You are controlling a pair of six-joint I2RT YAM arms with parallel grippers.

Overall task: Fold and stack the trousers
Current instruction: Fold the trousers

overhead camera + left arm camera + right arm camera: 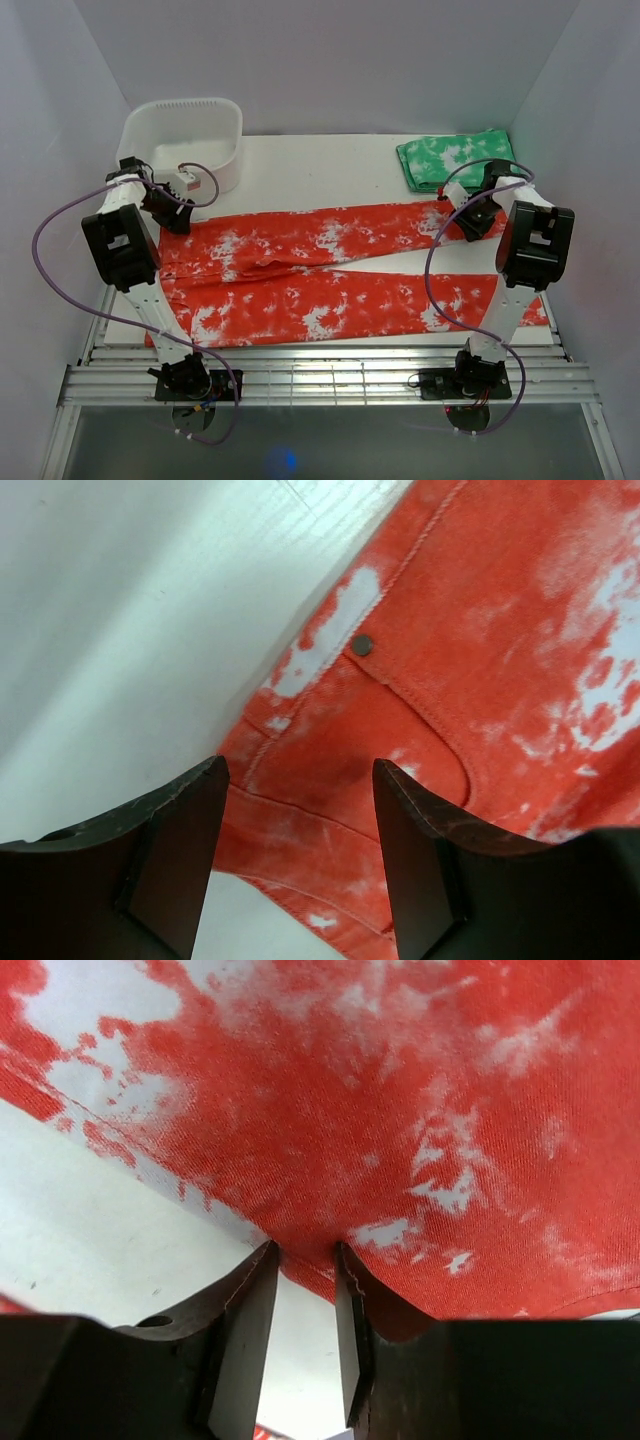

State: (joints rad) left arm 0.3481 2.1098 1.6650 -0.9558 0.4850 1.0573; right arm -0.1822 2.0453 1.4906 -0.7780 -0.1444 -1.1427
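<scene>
Top view looks steeply down from the near side over the whole worktop [320, 165]. Each wrist view hangs close above the trousers [480, 630], which all three share.

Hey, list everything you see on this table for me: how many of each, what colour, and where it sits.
trousers: one, red-orange with white blotches, spread across the table, waist at the left, legs running right.
green cloth: one, green with white blotches, folded at the far right corner.
basket: one, white, far left corner.
table: one, white, under everything.
left gripper: one, black fingers, open over the trousers' waist.
right gripper: one, black fingers, jaws narrow at the edge of the far leg's end; whether it grips is unclear.
</scene>
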